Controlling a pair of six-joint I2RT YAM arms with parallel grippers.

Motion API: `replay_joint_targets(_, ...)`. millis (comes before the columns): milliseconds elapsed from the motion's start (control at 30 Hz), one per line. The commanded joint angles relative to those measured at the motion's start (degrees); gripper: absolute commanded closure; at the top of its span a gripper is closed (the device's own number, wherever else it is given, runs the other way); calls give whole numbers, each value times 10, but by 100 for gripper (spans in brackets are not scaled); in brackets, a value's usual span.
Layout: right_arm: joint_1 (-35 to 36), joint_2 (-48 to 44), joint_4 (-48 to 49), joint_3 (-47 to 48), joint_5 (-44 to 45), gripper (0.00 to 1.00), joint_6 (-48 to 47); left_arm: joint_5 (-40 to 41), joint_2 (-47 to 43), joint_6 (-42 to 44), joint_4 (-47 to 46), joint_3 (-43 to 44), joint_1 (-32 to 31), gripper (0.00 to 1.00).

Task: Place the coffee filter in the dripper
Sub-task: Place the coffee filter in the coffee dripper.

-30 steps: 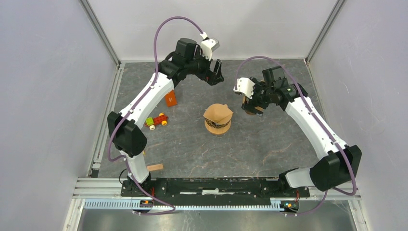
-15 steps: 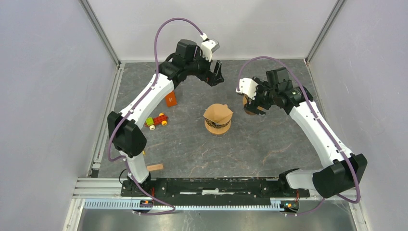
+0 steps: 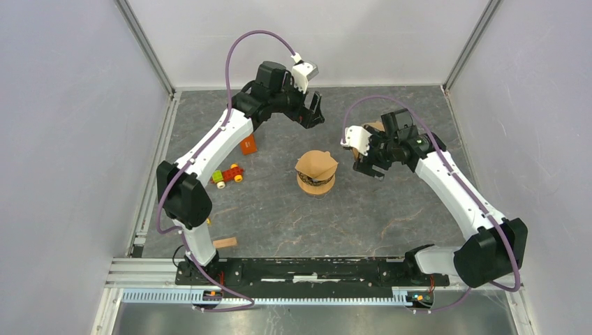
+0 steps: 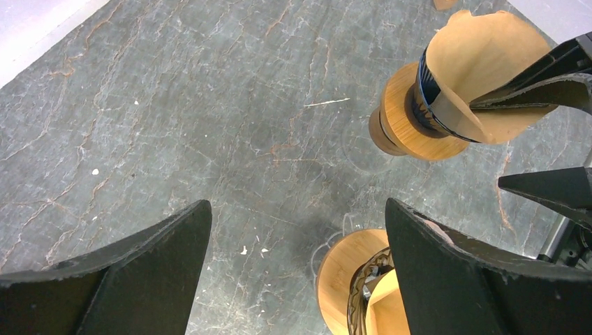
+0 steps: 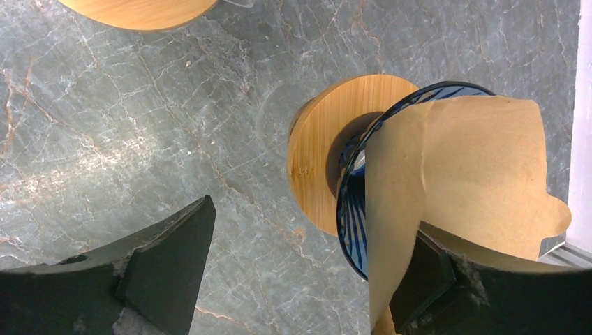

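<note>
Right wrist view: the right pincer is spread almost as wide as it goes and has hold of nothing. Its left finger hangs over bare desk, well apart from everything. Its right finger lies at the lower edge of the coffee filter, where a flap of the paper crosses in front of it. Whether finger and paper touch I cannot tell.

The filter sits in the blue glass cone of the dripper, which stands upright on its round wooden base. It is not seated deep. It rises well above the rim and leans to one side, and one flap seems to lap over the glass.

In the top view, over the last second this pincer's wrist has turned and its fingertips have slid toward the near side of the desk. The jaws have stayed wide throughout. I read that as the open pincer coming down at the filter to push it into place. The placing looks done or nearly so, though the loose paper may still need pressing down to sit true.

The left pincer is fully open and empty. It hovers over the far part of the desk, looking down on the scene, and has barely stirred.

Near the first dripper, but apart from it, a second dripper stands at mid-desk with a second filter in it.
</note>
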State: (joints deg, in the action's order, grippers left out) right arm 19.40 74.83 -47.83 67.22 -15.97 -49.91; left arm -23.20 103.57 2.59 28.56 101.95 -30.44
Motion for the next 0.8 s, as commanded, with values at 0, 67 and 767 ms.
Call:
replay_joint_targets(0,2,1,30,19,-5,12,12,-16,-34,-20,-29,-3,4,0)
replay_joint_targets(67,2,4,27,39,-6,12,17,-15,-34,-20,-29,-3,4,0)
replay_joint_targets(767,-1,-43,-51,125,7,10,33,-75,-22,-87,-87,-17,-2,0)
